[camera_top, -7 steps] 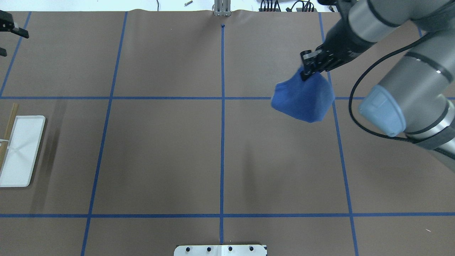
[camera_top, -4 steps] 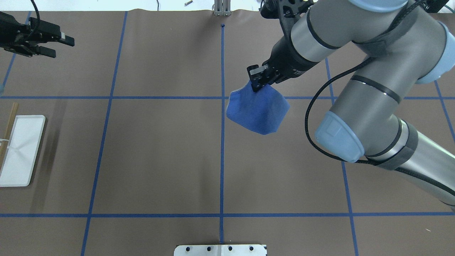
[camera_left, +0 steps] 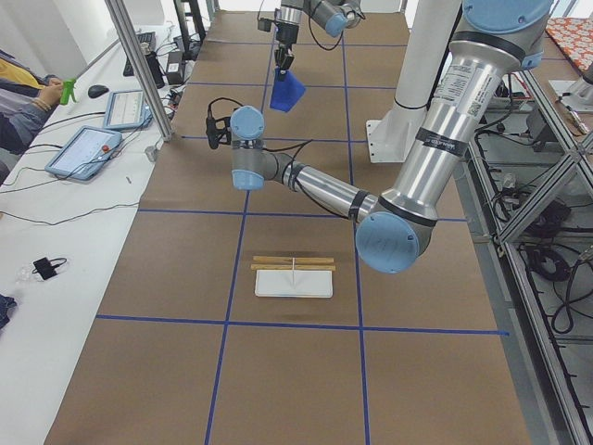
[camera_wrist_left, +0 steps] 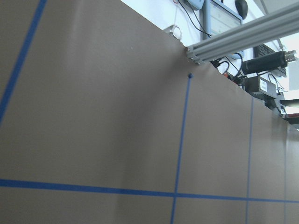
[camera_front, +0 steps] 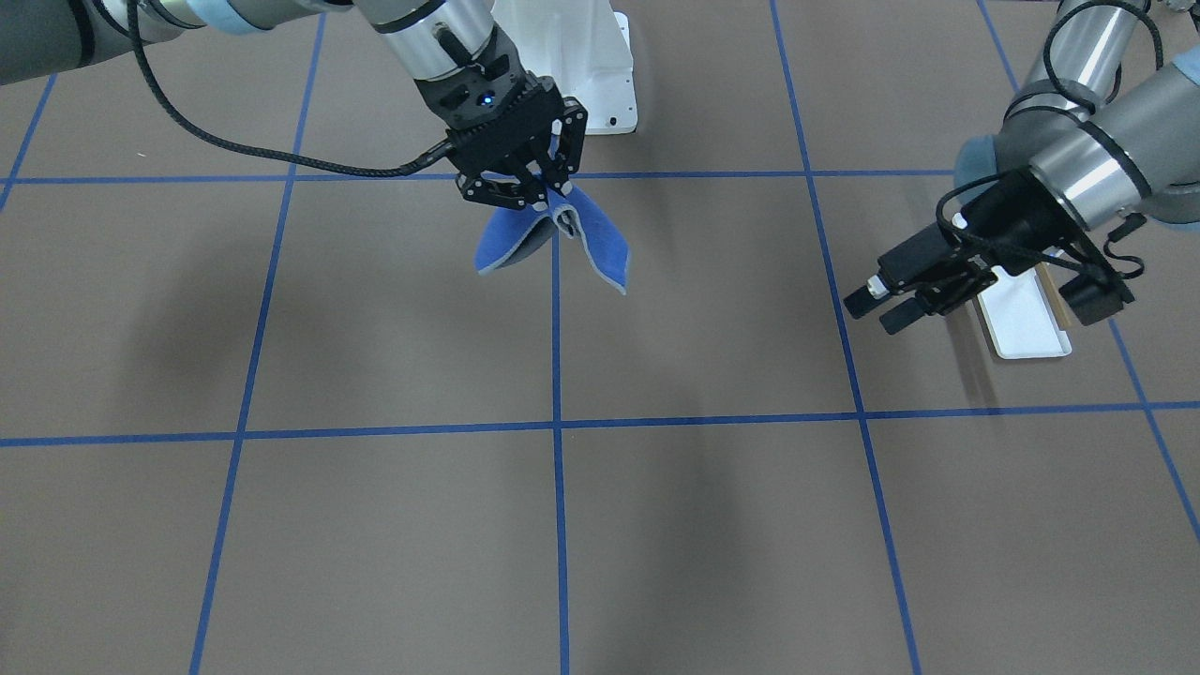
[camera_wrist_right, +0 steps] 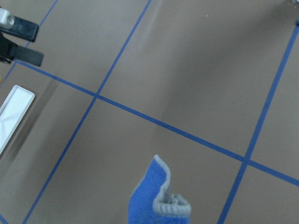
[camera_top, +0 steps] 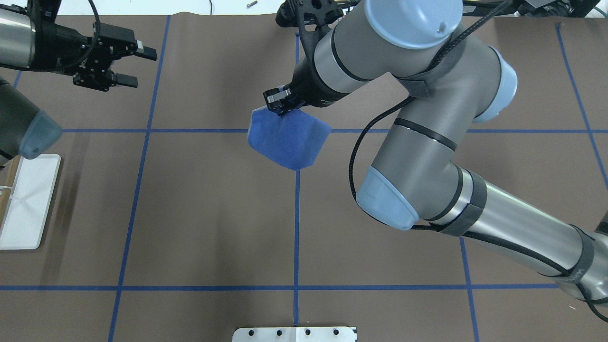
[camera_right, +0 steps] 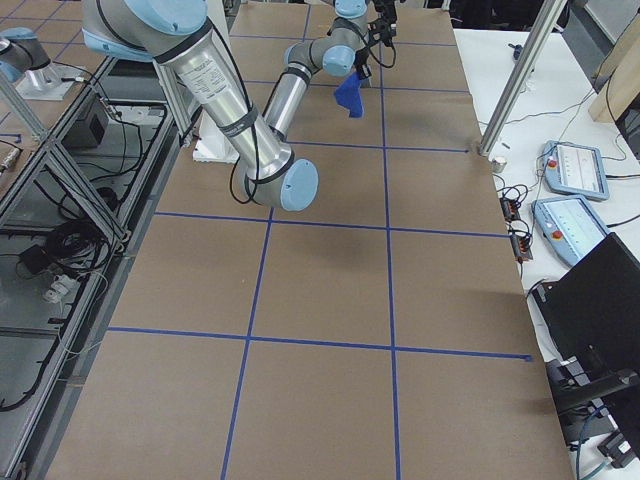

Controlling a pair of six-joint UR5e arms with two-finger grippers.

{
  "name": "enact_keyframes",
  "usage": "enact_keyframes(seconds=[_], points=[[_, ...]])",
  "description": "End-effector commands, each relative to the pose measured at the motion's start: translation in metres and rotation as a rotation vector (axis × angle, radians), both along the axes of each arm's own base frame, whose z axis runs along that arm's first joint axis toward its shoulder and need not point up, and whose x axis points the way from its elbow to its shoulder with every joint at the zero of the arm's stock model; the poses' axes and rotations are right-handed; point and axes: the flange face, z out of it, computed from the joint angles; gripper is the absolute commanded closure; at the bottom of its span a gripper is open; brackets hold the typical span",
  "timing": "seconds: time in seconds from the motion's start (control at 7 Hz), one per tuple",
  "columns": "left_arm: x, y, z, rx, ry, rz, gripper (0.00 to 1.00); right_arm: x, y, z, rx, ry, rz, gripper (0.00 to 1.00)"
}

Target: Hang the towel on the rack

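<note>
The bright-blue towel (camera_top: 287, 140) with grey edging hangs above the table near the centre line. It also shows in the front view (camera_front: 600, 246) and the right wrist view (camera_wrist_right: 156, 200). My right gripper (camera_top: 278, 102) is shut on its top corner, as the front view (camera_front: 539, 192) also shows. The rack (camera_left: 295, 278), with a white tray base and two light-wood bars (camera_left: 293, 262), stands at the table's left end (camera_top: 26, 204). My left gripper (camera_top: 142, 68) is open and empty at the far left, above the table and beyond the rack (camera_front: 1022, 323).
The large white pedestal (camera_front: 572, 56) stands at the robot's side of the table. A metal plate (camera_top: 294, 334) lies at the near edge. An aluminium post (camera_left: 139, 65), tablets (camera_left: 88, 148) and an operator (camera_left: 28, 102) are along the far side.
My right arm has carried the towel leftward from the right half to the centre line. My left gripper has come in from the left edge and moved right.
</note>
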Motion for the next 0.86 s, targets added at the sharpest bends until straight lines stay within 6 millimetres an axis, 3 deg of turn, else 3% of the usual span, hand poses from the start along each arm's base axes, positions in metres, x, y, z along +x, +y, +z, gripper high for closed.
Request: enact_keyframes(seconds=[0.0,0.29,0.71], points=[[0.021,0.026,-0.014,0.047,0.108,0.061,0.02,-0.008,-0.002,-0.017,0.004,-0.115,0.020,1.00],[0.033,0.035,-0.021,0.074,0.167,0.060,0.02,-0.013,0.006,-0.027,-0.054,-0.244,0.022,1.00],[0.036,0.042,-0.024,0.033,0.226,0.064,0.02,-0.034,-0.003,-0.013,-0.144,-0.442,0.016,1.00]])
